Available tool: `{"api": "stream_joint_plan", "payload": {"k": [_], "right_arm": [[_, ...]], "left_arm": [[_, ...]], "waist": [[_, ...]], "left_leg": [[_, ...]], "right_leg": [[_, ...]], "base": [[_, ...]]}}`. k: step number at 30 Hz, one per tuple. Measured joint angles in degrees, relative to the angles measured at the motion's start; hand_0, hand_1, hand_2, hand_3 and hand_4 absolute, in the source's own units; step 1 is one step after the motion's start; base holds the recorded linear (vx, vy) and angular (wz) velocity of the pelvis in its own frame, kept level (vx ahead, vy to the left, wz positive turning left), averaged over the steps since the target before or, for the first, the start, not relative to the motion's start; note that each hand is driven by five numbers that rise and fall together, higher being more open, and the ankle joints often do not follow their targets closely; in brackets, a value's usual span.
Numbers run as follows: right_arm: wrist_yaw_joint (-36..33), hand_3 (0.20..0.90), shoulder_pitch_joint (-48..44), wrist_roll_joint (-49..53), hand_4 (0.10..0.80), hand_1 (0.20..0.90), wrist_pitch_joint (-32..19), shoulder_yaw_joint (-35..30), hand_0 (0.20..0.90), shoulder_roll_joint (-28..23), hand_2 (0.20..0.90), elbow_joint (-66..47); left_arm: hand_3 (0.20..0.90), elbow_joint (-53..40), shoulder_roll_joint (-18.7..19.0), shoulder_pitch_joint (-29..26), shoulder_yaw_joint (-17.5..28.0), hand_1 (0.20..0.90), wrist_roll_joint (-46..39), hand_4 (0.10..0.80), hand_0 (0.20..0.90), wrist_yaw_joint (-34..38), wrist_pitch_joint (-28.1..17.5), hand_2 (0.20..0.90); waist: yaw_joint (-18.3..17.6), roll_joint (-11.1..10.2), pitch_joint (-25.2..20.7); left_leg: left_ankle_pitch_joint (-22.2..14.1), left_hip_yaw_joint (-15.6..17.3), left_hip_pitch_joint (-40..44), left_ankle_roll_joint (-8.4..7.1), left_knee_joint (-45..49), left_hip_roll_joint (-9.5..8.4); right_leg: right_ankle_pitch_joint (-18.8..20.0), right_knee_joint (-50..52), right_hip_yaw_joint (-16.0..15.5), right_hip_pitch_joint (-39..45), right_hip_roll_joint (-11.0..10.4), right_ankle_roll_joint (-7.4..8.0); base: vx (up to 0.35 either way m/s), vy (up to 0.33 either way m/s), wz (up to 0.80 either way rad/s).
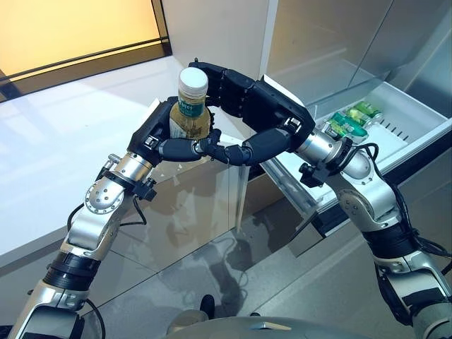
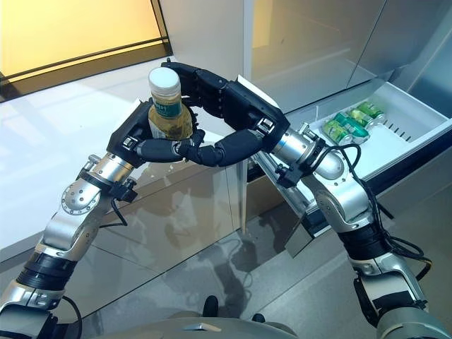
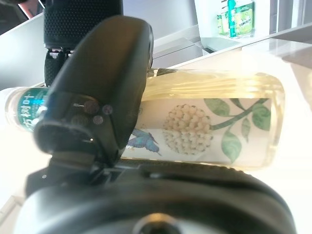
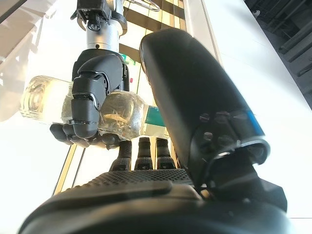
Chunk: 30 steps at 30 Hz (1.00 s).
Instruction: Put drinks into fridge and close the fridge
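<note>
Both eye views look down from the head, a slight sideways step apart, sharing the bottle (image 1: 191, 106) at upper centre and the open fridge drawer (image 1: 417, 120) at right, while each wrist view looks along its own hand at that bottle from very close.

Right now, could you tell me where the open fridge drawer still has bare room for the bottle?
The white fridge drawer is bare along its right stretch, past the green cans crowding its left end. The left robot hand grips the pale white-capped bottle; the right robot hand reaches behind it.
</note>
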Motion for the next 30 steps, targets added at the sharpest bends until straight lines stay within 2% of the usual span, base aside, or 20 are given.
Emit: {"api": "stream_joint_plan", "payload": {"k": [8, 15, 25, 27, 28, 29, 30], "right_arm": [[-1.21, 0.9, -1.08, -0.02, 0.8, 0.9, 0.37, 1.0, 0.9, 0.07, 0.9, 0.02], [-1.79, 0.9, -1.29, -0.07, 0.8, 0.9, 1.01, 3.37, 0.9, 1.06, 0.9, 0.04], [-2.88, 0.9, -2.08, -0.2, 0.8, 0.9, 2.2, 3.79, 0.9, 1.92, 0.9, 0.12], [-3.22, 0.804, -3.36, -0.2, 0.704, 0.818, 2.57, 4.44, 0.818, 1.89, 0.818, 0.68], [-3.26, 0.576, -3.68, -0.2, 0.476, 0.622, 2.6, 4.59, 0.622, 1.97, 0.622, 0.91], [-3.44, 0.263, -4.24, -0.2, 0.163, 0.354, 2.72, 4.9, 0.354, 2.04, 0.354, 1.3], [-3.6, 0.2, -4.43, -0.2, 0.1, 0.3, 2.8, 4.99, 0.3, 2.04, 0.3, 1.38]], "left_arm": [[0.2, 0.0, -0.37, 0.0, -0.59, 0.3, -2.69, 0.1, 0.3, -1.38, 0.54, 0.3], [0.2, -0.02, -0.47, 0.0, -4.31, 0.3, -5.15, 0.1, 0.3, -4.22, 0.96, 0.3], [0.2, -0.03, -0.95, -0.05, -4.37, 0.3, -6.65, 0.1, 0.3, -5.37, 1.92, 0.3], [0.2, -0.03, -0.95, -0.05, -4.36, 0.3, -7.23, 0.1, 0.3, -5.37, 1.96, 0.3], [0.2, -0.03, -0.95, -0.05, -4.37, 0.3, -7.31, 0.1, 0.3, -5.38, 1.96, 0.3], [0.2, -0.03, -0.95, -0.05, -4.37, 0.3, -7.39, 0.1, 0.3, -5.38, 1.96, 0.3], [0.2, -0.03, -0.95, -0.05, -4.4, 0.3, -7.39, 0.1, 0.3, -5.39, 1.96, 0.3]], "waist": [[0.1, -0.01, 0.0], [0.2, -0.08, -0.04], [0.2, -0.11, -0.06], [0.17, -0.13, -0.07], [0.17, -0.15, -0.08], [0.18, -0.15, -0.08], [0.2, -0.15, -0.08]], "left_leg": [[0.0, -0.08, 0.6, 0.0, 0.0, -0.01], [0.04, -0.11, 0.63, 0.05, 0.0, -0.04], [0.04, -0.11, 0.63, 0.05, 0.0, -0.03], [0.04, -0.11, 0.63, 0.05, 0.0, -0.03], [0.05, -0.11, 0.64, 0.05, 0.0, -0.03], [0.05, -0.11, 0.63, 0.05, 0.0, -0.03], [0.05, -0.11, 0.63, 0.05, 0.0, -0.03]], "right_leg": [[0.0, 0.0, -0.09, 0.66, 0.01, 0.01], [0.0, 0.0, -0.14, 0.7, -0.02, 0.01], [0.0, 0.0, -0.18, 0.72, -0.01, 0.0], [0.0, 0.0, -0.17, 0.72, -0.01, 0.0], [0.0, 0.0, -0.17, 0.73, -0.01, 0.0], [0.0, 0.0, -0.18, 0.72, -0.01, 0.0], [0.0, 0.0, -0.18, 0.73, -0.02, 0.0]], "base": [[0.0, 0.0, 0.0], [0.0, 0.0, 0.0], [0.0, 0.0, 0.0], [0.0, 0.0, 0.0], [0.0, 0.0, 0.0], [0.0, 0.0, 0.0], [0.0, 0.0, 0.0]]}}
